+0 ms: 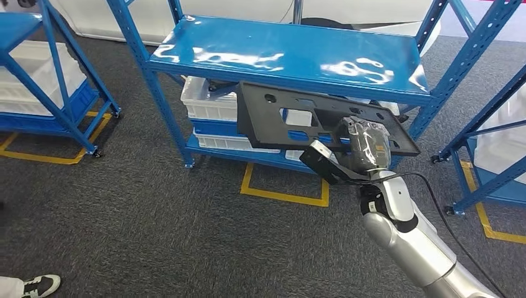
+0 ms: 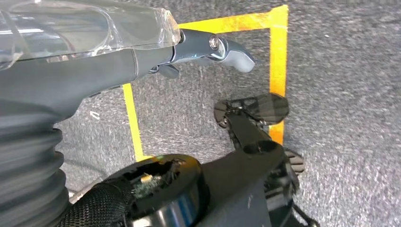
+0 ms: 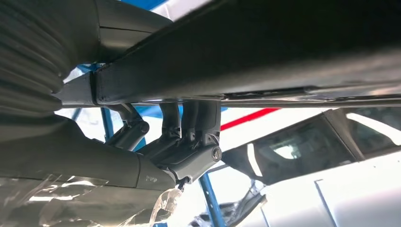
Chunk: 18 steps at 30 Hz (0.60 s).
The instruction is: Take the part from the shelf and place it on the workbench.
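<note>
My right hand [image 1: 366,146] grips the long near edge of the flat black part [image 1: 291,118]. It looks stiff, long and tippy. My left hand [image 2: 208,49] holds nothing.

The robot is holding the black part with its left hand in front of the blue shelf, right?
Not quite. The right hand holds the black part, as the head view shows. The rest is right: the part is in front of the blue shelf.
</note>
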Available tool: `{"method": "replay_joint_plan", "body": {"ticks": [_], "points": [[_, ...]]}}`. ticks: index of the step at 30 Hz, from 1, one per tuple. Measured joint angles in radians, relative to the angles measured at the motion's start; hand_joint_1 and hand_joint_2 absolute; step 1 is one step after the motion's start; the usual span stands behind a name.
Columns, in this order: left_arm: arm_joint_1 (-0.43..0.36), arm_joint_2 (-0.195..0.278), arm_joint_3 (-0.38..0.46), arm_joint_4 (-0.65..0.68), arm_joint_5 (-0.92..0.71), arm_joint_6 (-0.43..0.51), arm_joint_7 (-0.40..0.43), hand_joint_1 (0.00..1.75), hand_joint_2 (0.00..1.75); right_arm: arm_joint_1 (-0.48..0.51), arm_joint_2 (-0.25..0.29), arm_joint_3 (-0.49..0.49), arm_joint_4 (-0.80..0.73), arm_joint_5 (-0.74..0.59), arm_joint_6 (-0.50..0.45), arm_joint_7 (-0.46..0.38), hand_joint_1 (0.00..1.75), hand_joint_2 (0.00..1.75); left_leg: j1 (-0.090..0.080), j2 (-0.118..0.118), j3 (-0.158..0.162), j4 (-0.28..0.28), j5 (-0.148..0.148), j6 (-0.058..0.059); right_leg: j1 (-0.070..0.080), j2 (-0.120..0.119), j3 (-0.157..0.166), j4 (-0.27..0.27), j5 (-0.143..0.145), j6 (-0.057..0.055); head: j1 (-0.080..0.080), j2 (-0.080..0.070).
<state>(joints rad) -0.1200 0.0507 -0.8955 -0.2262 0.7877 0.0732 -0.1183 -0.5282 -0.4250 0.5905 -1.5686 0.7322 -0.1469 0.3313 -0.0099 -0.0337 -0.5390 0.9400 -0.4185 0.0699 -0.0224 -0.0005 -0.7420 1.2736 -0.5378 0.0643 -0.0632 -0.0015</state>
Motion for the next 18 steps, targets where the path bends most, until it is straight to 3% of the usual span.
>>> {"method": "replay_joint_plan", "body": {"ticks": [4, 8, 11, 12, 13, 15, 16, 17, 18], "points": [[-0.002, 0.0, 0.0, 0.0, 0.0, 0.0, 0.0, 0.0, 1.75, -0.002, -0.001, 0.0, 0.002, 0.0, 0.0, 0.002, 1.75, 1.75, 0.0, -0.028, -0.013, 0.009, 0.008, -0.006, -0.001, 0.014, 0.126, -0.184, 0.078, -0.005, 0.0, 0.0], [-0.002, 0.0, 0.001, 0.0, 0.0, 0.0, 0.0, 0.0, 1.75, -0.002, -0.001, 0.0, 0.002, 0.0, 0.0, 0.002, 1.75, 1.75, 0.0, -0.03, -0.014, 0.011, 0.008, -0.006, -0.001, 0.021, 0.141, -0.207, 0.086, -0.005, 0.0, 0.0], [-0.006, -0.001, 0.0, 0.0, 0.0, 0.0, 0.0, 0.0, 1.75, -0.003, -0.003, -0.002, 0.002, 0.0, -0.002, 0.003, 1.75, 1.75, 0.0, -0.044, -0.029, 0.02, 0.011, -0.014, -0.001, 0.047, 0.169, -0.261, 0.087, -0.012, 0.0, 0.0], [-0.008, 0.0, 0.0, 0.0, -0.001, 0.001, 0.001, 0.0, 1.75, -0.004, -0.004, -0.003, 0.002, 0.0, -0.003, 0.003, 1.75, 1.75, 0.0, -0.041, -0.044, 0.036, 0.004, -0.025, -0.004, 0.042, 0.175, -0.28, 0.087, -0.021, -0.002, 0.0], [-0.01, 0.0, 0.0, 0.0, -0.001, 0.001, 0.001, 0.0, 1.75, -0.005, -0.005, -0.004, 0.002, 0.001, -0.005, 0.004, 1.75, 1.75, 0.004, -0.031, -0.078, 0.091, -0.021, -0.042, -0.006, 0.028, 0.177, -0.293, 0.087, -0.029, -0.005, 0.0], [-0.011, 0.001, 0.0, 0.0, -0.001, 0.003, 0.001, 0.0, 1.75, -0.007, -0.006, -0.004, 0.001, 0.003, -0.006, 0.005, 1.75, 1.75, 0.017, 0.005, -0.158, 0.246, -0.089, -0.073, -0.013, -0.016, 0.176, -0.299, 0.093, -0.04, -0.009, 0.0], [-0.012, 0.001, 0.001, 0.0, -0.001, 0.003, 0.001, 0.0, 1.75, -0.006, -0.006, -0.005, 0.001, 0.003, -0.007, 0.005, 1.75, 1.75, 0.025, 0.016, -0.189, 0.311, -0.11, -0.082, -0.014, -0.03, 0.175, -0.299, 0.093, -0.039, -0.01, 0.0], [-0.012, 0.001, 0.001, 0.0, -0.001, 0.003, 0.001, 0.0, 1.75, -0.006, -0.006, -0.005, 0.001, 0.003, -0.007, 0.005, 1.75, 1.75, 0.03, 0.02, -0.193, 0.32, -0.103, -0.088, -0.016, -0.041, 0.176, -0.299, 0.092, -0.038, -0.011, 0.0], [-0.012, 0.002, 0.001, 0.0, -0.001, 0.004, 0.001, 0.0, 1.75, -0.006, -0.006, -0.005, 0.001, 0.003, -0.007, 0.005, 1.75, 1.75, 0.034, 0.026, -0.175, 0.286, -0.079, -0.092, -0.018, -0.051, 0.177, -0.299, 0.091, -0.036, -0.011, 0.0]]}}
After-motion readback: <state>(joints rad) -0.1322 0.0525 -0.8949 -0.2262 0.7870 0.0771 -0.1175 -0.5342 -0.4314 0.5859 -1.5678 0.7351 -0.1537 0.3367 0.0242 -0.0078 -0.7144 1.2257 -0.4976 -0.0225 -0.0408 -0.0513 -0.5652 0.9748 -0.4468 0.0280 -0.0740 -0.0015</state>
